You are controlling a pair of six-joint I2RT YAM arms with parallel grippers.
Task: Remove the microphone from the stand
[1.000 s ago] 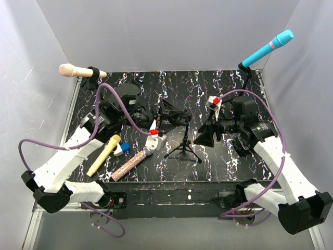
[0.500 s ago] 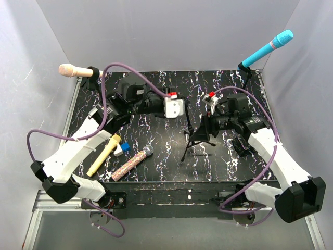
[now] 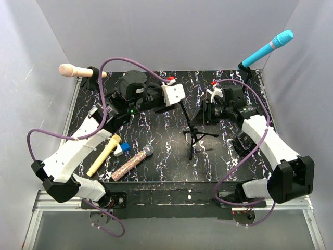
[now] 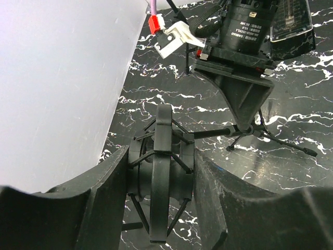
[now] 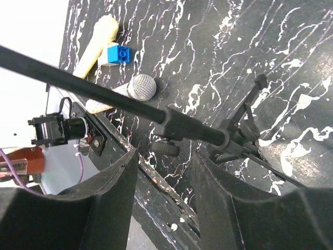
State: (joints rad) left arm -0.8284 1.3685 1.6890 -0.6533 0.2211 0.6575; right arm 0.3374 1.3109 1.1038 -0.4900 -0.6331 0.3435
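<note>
A black tripod stand [image 3: 193, 136] is held tilted above mid-table, its thin pole [image 4: 218, 133] leaning toward my left arm. The black microphone [image 4: 162, 177], ringed by a cord cradle, sits at the pole's top. My left gripper [image 4: 162, 154] is shut on it, with both pads against its sides. From above, that gripper [image 3: 175, 100] covers the microphone. My right gripper [image 5: 165, 156] hangs over the stand's hub [image 5: 235, 139]. Its jaws are open, with the pole [image 5: 104, 94] crossing just past the fingertips. Seen from above, the right gripper [image 3: 207, 115] is just right of the pole.
A beige microphone [image 3: 70, 70] is clipped at the back left and a blue one [image 3: 268, 48] at the back right. On the left of the table lie a yellow microphone [image 3: 104, 155], a glittery one [image 3: 132, 162] and a blue brick [image 3: 124, 148].
My left gripper shifted back at the stand's top and closed on the microphone. The stand shifted back and right. My right gripper moved back with it, jaws narrowing.
</note>
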